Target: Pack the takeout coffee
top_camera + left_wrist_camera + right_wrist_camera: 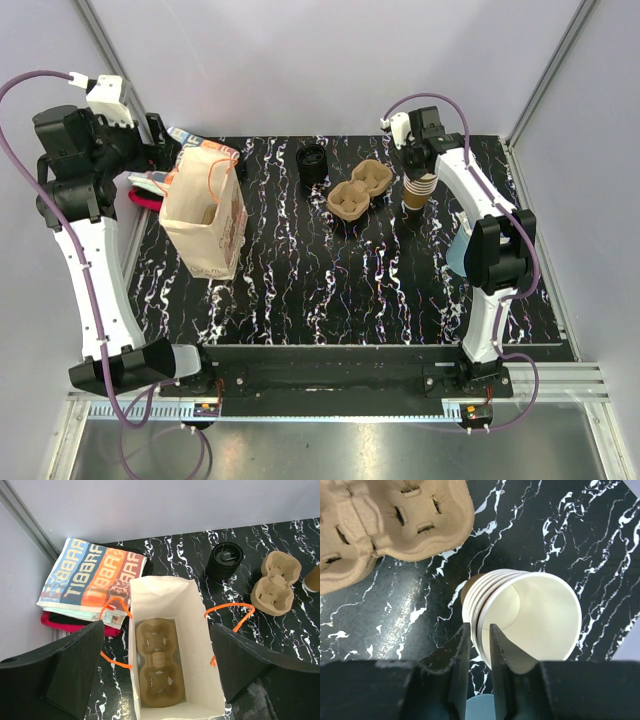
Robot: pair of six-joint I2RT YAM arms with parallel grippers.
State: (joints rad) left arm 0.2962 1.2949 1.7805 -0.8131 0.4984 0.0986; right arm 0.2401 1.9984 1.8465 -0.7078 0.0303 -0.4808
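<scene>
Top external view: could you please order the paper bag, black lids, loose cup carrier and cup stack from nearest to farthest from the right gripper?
1. Cup stack, at the right gripper.
2. Loose cup carrier, left of it.
3. Black lids, farther left, at the back.
4. Paper bag, far left.

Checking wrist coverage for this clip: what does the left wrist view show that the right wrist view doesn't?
Left wrist only: the open bag with a carrier inside, black lids, folded printed bags. Right wrist only: the right gripper pinching the top rim of the cups. Both: the carrier stack on the marbled table; the left view's edge also catches a brown cup, likely that stack.
</scene>
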